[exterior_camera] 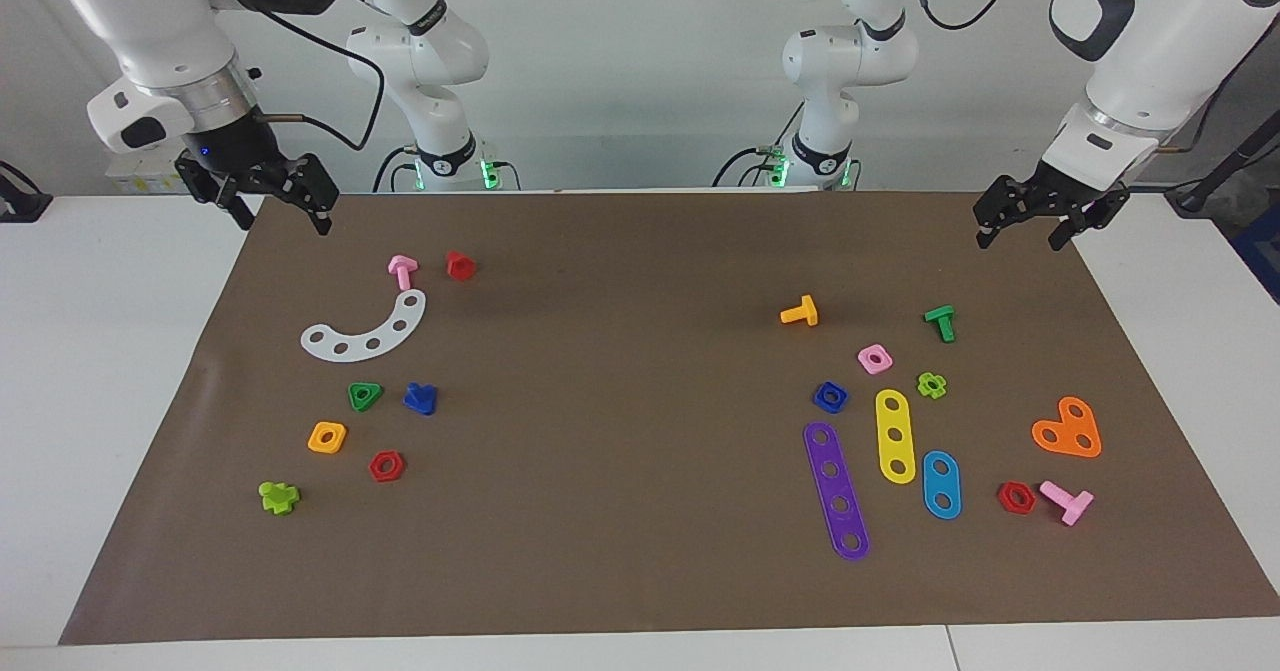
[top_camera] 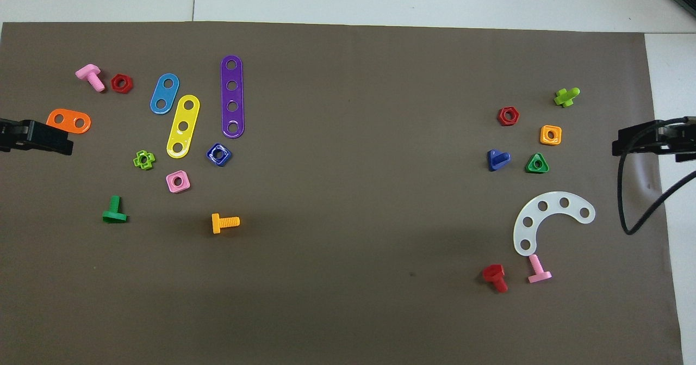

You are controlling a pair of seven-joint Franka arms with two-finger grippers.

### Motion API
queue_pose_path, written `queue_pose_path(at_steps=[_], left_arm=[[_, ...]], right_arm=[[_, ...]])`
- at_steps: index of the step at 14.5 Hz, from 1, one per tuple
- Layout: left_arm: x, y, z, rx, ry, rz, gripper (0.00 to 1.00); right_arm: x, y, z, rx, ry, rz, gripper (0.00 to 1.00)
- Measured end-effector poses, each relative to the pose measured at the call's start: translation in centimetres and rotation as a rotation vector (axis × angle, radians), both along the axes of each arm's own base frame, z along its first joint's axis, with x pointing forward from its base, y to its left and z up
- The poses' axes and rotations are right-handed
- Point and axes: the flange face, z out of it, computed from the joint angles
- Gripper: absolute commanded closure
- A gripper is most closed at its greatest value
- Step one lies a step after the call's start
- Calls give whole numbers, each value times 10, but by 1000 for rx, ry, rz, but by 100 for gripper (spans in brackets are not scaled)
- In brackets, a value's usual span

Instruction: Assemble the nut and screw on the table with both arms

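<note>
nut (exterior_camera: 830, 396) on table (exterior_camera: 640, 571) | screw (exterior_camera: 421, 398) well apart | left gripper (exterior_camera: 1030, 223), right gripper (exterior_camera: 272, 205): jaws wide, empty

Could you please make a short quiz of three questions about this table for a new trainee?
1. True or false: the left gripper already holds the nut.
2. Which piece lies right beside the screw? A) green triangular nut B) orange bolt C) purple strip
3. Fill in: the nut lies toward the ____ arm's end of the table.

Key
1. False: both grippers hang open above the mat's side edges, the right gripper too, and hold nothing.
2. A.
3. Left; the screw lies toward the right arm's end.
</note>
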Motion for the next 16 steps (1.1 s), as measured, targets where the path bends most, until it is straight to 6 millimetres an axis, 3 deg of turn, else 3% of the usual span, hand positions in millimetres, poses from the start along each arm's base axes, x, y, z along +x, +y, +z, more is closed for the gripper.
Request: queue_pose_path(at_steps=[13, 16], left_arm=[[0, 1, 1, 0, -7, -1, 0], [2, -5, -9, -1, -38, -8, 1]], right_arm=[[1, 3, -2, 0, -3, 7, 0], [7, 15, -27, 0, -18, 29, 0]])
